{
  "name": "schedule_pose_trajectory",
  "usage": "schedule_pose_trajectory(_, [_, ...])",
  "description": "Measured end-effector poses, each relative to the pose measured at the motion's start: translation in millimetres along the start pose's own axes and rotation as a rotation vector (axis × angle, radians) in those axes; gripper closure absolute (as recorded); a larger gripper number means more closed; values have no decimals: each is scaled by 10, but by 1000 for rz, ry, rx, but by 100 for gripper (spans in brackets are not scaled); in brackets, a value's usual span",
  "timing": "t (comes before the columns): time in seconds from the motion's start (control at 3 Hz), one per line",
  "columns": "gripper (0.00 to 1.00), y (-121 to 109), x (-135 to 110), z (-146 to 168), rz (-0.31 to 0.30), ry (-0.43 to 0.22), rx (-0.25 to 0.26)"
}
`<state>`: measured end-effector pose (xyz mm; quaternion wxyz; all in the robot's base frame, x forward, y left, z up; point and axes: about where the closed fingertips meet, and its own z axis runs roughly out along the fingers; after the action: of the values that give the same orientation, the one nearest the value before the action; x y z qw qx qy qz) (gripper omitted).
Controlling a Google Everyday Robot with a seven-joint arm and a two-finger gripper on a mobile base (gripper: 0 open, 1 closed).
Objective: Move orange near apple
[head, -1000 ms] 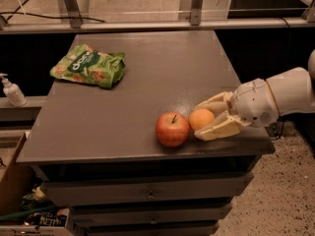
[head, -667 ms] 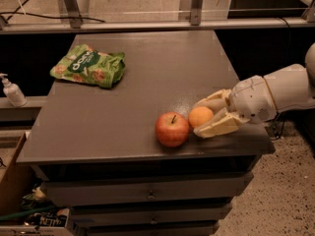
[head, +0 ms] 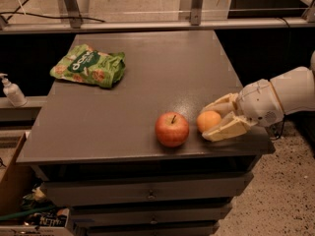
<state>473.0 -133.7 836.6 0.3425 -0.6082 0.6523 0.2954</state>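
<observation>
End effector point(head: 211, 124) comes in from the right at the front-right corner of the grey counter point(head: 147, 82), its two fingers point(head: 227, 129) closed on the orange point(head: 208, 120), one above it and one below. The orange rests on the counter just beside the apple point(head: 172, 129), on the apple's right, with a small gap between them. Green snack bag point(head: 89, 66) lies well apart at back-left; its white lettering is unreadable, and no other labels can be read.
</observation>
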Motion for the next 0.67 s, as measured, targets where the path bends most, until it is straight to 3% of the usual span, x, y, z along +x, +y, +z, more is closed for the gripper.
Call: schedule_pose_trajectory(0.67, [100,140,162,159,36,6,-60])
